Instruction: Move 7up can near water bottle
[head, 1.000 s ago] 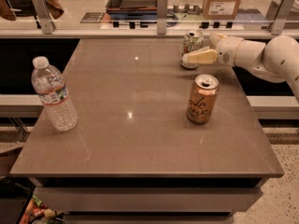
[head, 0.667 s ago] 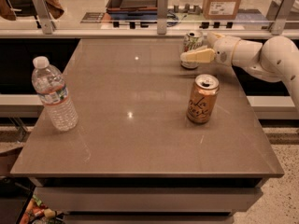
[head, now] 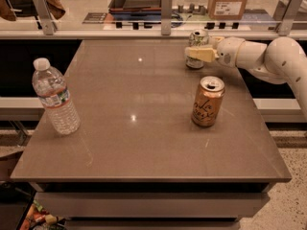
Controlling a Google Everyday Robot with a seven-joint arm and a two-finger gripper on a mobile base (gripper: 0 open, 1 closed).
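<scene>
1. We find the 7up can (head: 198, 36) standing upright at the far right of the table (head: 144, 147), close to the far edge.
2. The gripper (head: 200, 53) is at that can, reaching in from the right on a white arm (head: 268, 56) held level above the table top. It sits across the can's middle. We cannot tell whether it has closed on the can or only brackets it.
3. We judge the side-on approach at mid-height suits an upright grasp, keeping the can vertical for carrying.
4. The water bottle (head: 55, 99) stands upright at the left of the table, near the left edge and well apart from the 7up can.
5. An orange can (head: 207, 102) stands on the near side of the gripper, on the right half of the table. We judge a straight diagonal path toward the bottle passes to its left, but with little margin at the start.
6. The middle of the table lies open between the can and the bottle.
7. We advise setting the can down to the right of the bottle, away from the left edge.
</scene>
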